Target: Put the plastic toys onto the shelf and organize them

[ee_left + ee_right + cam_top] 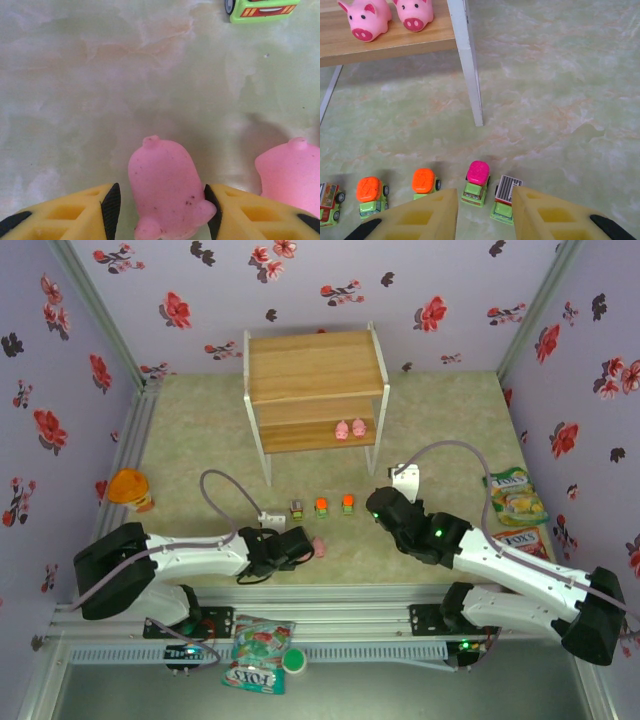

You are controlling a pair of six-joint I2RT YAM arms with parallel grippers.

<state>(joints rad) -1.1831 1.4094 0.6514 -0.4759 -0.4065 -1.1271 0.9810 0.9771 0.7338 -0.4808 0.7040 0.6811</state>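
A pink pig (167, 185) lies on the floor between my left gripper's (162, 210) jaws. The right pad touches it and a thin gap shows at the left pad. A second pig (292, 170) lies just to its right, and a green car (262, 9) sits farther off. In the top view the left gripper (308, 547) is low by that pig (320, 546). My right gripper (485, 196) hangs open over a row of cars, the pink-topped car (476, 181) and a striped-top car (506, 196) under its fingers. Two pigs (365, 19) stand on the shelf's (315, 368) lower board (395, 44).
Two orange-topped cars (370, 192) (425, 181) and another striped one (329, 202) continue the row leftward. The shelf's white leg (470, 70) stands just beyond the cars. An orange-lidded jar (130, 487) is at the left, with candy bags (515, 495) at the right and front (260, 650).
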